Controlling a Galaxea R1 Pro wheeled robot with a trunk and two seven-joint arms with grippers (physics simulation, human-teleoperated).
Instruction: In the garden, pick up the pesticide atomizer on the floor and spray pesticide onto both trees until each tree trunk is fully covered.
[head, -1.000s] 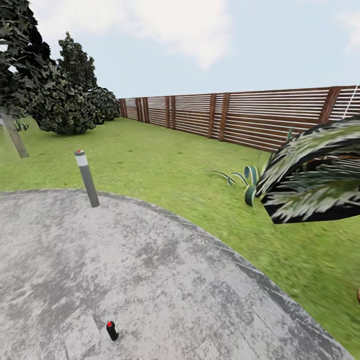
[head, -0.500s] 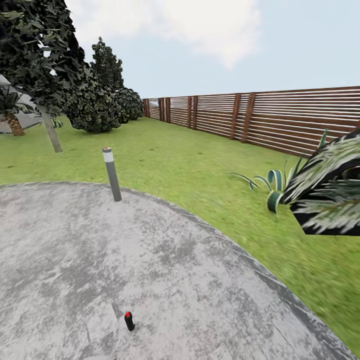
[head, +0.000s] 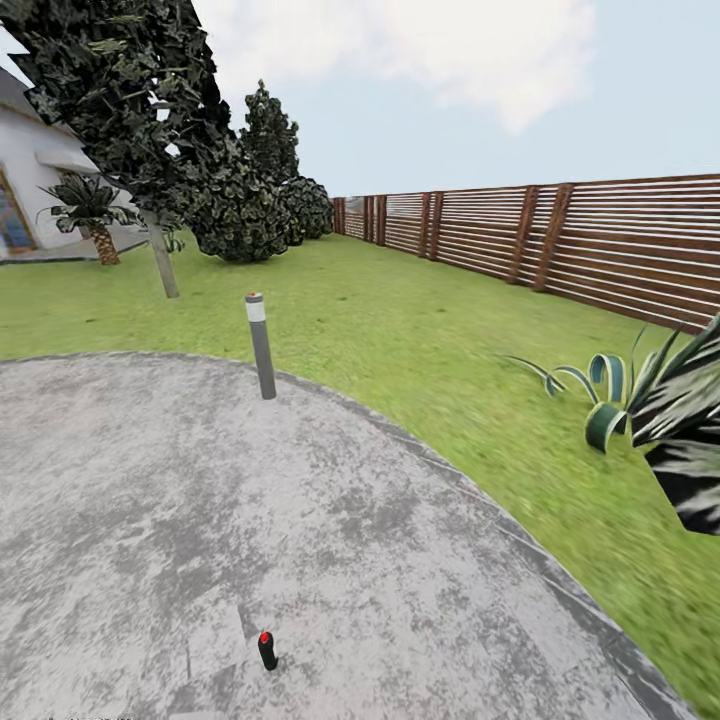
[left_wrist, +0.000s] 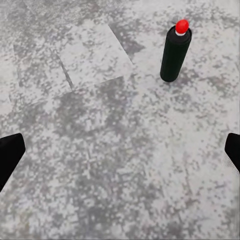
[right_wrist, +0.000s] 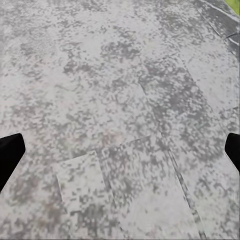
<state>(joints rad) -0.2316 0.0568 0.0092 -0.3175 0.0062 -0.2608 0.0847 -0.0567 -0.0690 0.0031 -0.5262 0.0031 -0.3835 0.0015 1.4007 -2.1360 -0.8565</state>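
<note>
Both grippers' jaws spread wide, empty; a careless reach could topple the upright atomizer (left_wrist: 175, 52) on the paving (head: 120, 520)

No readable text anywhere

Pesticide atomizer (left_wrist: 175, 53) carries only a plain red spot (no label, brand or number); bollard (head: 260, 345) and fence (head: 560, 240) unmarked too.

1. Daylight was bright, even and flat under a pale, cloudy sky (head: 420, 60).
2. Cast shadows were almost missing.
3. Grass (head: 430, 330) looked smeared; edges stretched in the head view.
4. Wrist-view paving (left_wrist: 110, 150) appeared grainy and pixelated.
</note>
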